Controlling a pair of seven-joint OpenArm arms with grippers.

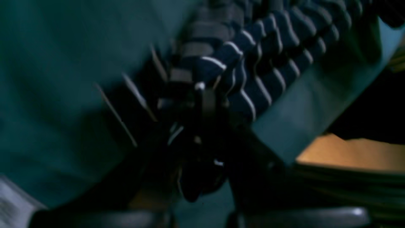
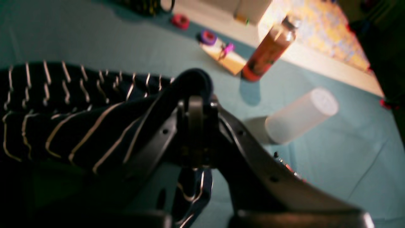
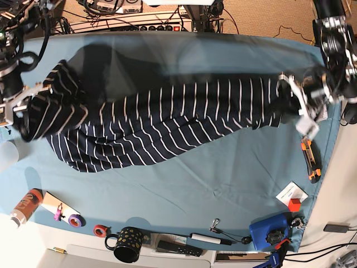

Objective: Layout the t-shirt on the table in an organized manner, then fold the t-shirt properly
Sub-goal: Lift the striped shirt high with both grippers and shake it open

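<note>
The navy white-striped t-shirt (image 3: 167, 123) hangs stretched sideways over the teal table (image 3: 223, 178), sagging in the middle with bunched folds. My left gripper (image 3: 285, 103), at the right of the base view, is shut on one end of the fabric; the left wrist view shows its fingers (image 1: 202, 95) pinching a bunched striped fold (image 1: 278, 41). My right gripper (image 3: 28, 111), at the left of the base view, is shut on the other end. In the right wrist view the navy cloth (image 2: 63, 133) wraps over its closed fingertips (image 2: 196, 91).
An orange bottle (image 2: 269, 50), a pale cylinder (image 2: 297, 115) and tape rolls (image 2: 207, 37) lie near the right gripper. A black mug (image 3: 125, 244), a remote, a blue box (image 3: 268, 231) and an orange knife (image 3: 310, 159) line the front and right edges. Cables run along the far edge.
</note>
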